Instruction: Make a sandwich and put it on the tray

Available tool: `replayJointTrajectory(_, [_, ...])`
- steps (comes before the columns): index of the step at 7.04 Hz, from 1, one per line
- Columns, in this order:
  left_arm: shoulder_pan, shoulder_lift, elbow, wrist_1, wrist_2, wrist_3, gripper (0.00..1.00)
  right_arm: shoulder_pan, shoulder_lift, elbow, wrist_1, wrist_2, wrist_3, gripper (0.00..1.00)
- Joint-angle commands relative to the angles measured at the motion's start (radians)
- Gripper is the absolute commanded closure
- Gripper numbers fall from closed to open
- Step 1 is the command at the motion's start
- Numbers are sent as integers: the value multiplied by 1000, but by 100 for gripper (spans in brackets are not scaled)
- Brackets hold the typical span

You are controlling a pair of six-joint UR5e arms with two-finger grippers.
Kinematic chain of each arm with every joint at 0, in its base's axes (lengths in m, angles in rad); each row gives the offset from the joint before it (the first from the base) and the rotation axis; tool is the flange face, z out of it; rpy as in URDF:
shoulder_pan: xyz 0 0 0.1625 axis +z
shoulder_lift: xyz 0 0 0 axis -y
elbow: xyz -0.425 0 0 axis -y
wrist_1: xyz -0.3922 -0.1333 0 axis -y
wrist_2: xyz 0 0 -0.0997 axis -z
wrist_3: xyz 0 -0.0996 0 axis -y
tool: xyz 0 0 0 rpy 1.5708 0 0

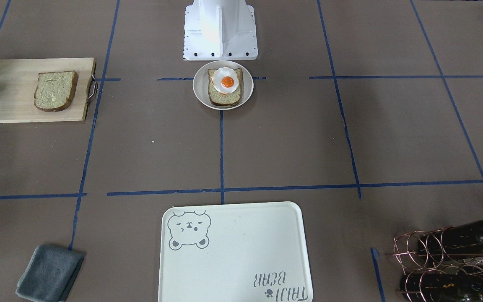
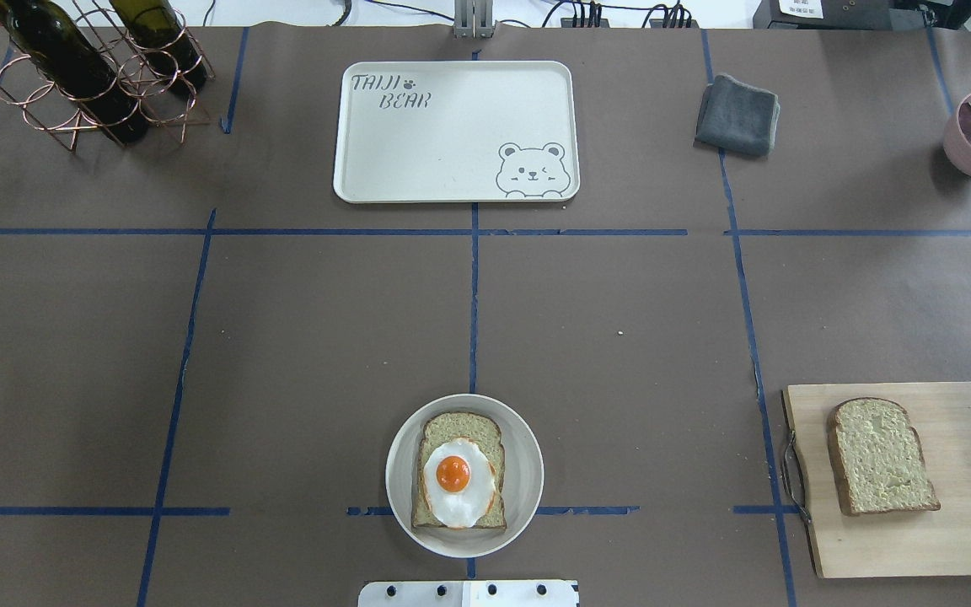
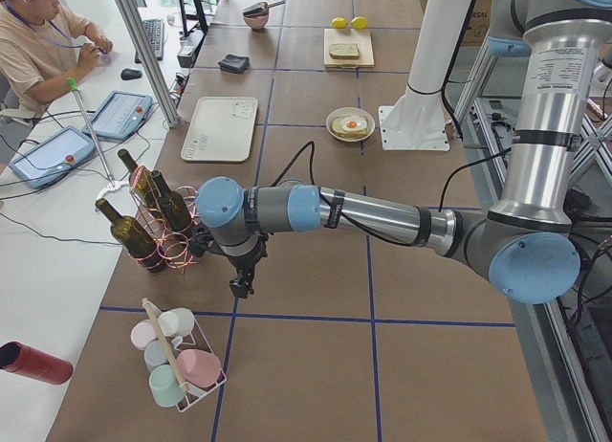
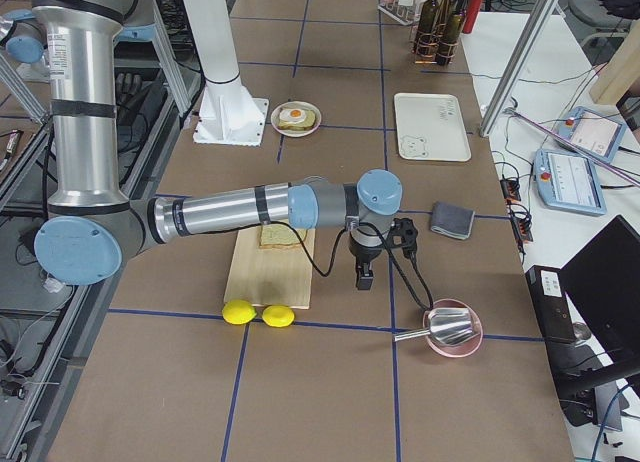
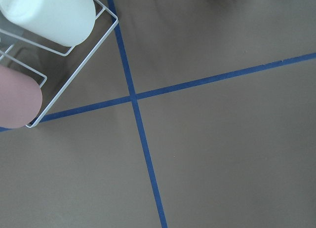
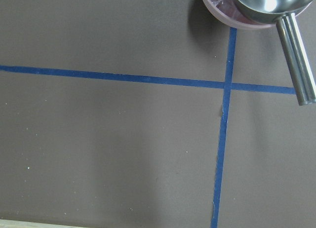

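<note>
The sandwich point(image 2: 458, 472) is only half built: one slice topped with the egg point(image 2: 456, 499) sits on the round plate point(image 2: 528, 472), near and centre on the counter, while the second slice point(image 2: 880, 456) lies flat on the cutting board point(image 2: 957, 531), near right. The tray point(image 2: 452, 126) sits far centre, well apart from both. I judge the bread light and soft, so I would pinch it gently across its crust edges; the glossy egg may slide. The plate's raised rim crowds any low grasp. The grey cloth point(image 2: 737, 115) and bottle rack point(image 2: 81, 76) flank the tray, off the route. The left arm point(image 3: 287, 208) and right arm point(image 4: 300, 204) hang at the counter's ends; whether the left jaws or right jaws are released or clenched I cannot tell
</note>
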Motion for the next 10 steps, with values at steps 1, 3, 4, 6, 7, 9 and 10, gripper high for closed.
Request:
replayJointTrajectory(1, [0,3,-2,-2,13,2,0,-2,3,2,0,1,4,0])
replayJointTrajectory(3, [-1,14,1,-11,4,11,0,-3,3,0,0,1,7,0])
replayJointTrajectory(4, [-1,14,-19,-29,-1,6,0,-2,2,2,0,39,7,0])
replayJointTrajectory(6, [-1,18,-35,-31,-36,5,0,-3,-3,8,2,90,4,0])
replayJointTrajectory(7, [-1,18,-50,-31,-36,3,0,-11,-2,11,3,90,3,0])
replayJointTrajectory(9, [0,17,-53,-31,-56,2,0,-29,-1,23,3,92,1,0])
replayJointTrajectory(10, [0,17,-53,-31,-56,2,0,-34,-1,31,3,92,1,0])
